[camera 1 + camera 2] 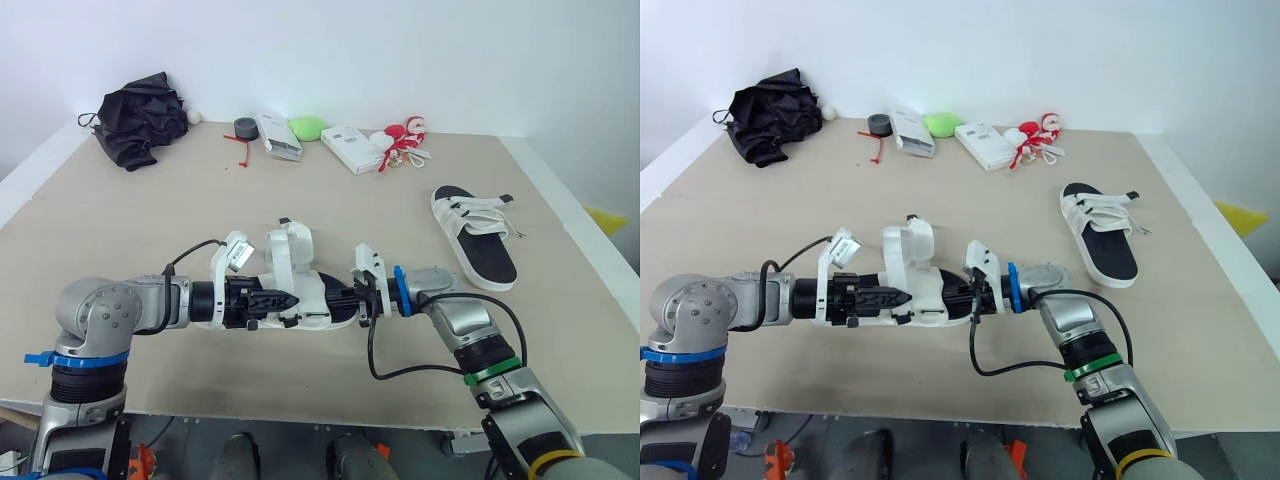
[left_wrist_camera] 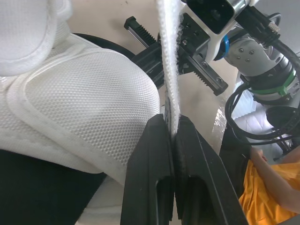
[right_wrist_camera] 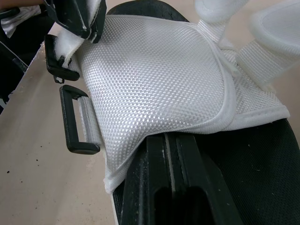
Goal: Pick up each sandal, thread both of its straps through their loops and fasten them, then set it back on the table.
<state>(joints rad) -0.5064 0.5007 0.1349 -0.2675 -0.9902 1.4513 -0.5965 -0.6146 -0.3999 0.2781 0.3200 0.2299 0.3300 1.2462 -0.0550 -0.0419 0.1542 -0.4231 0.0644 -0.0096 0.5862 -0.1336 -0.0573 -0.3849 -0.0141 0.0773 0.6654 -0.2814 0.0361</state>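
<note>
Beige, matte board forms the table [image 1: 120,220]. In the head view we see the sandal [image 1: 318,292] near the front edge, at 6 o'clock. The left gripper [image 1: 290,299] pinches a strap over the sandal's middle and the right gripper [image 1: 345,297] holds the sandal at its 3 o'clock end, and its white padded flaps stand up open. The second sandal [image 1: 476,236], a black footbed crossed by white straps, lies flat toward 2 o'clock, well apart. Along the far edge at 12 o'clock lie a crumpled black cloth [image 1: 140,125], a dark tape roll [image 1: 243,127], a rounded green object [image 1: 307,127], a flat white box [image 1: 349,148] and a red-and-white toy [image 1: 404,138].

In the left wrist view we find that gripper's smooth black fingers [image 2: 150,159] clenched on a thin white woven strap [image 2: 168,56], seen edge-on and running straight away from them. Just beside it swells the sandal's white mesh upper [image 2: 89,108], finely dimpled, with a stitched border. A person in orange cloth [image 2: 267,187] sits beyond the table edge.

In the right wrist view the right gripper's black fingers [image 3: 154,178] press together on the sandal at the edge of its black sole, half under the mesh upper. Two black rectangular loops [image 3: 77,119] hang on short webbing tabs beside that mesh. The left gripper pinches the strap end just beside the farther loop.
</note>
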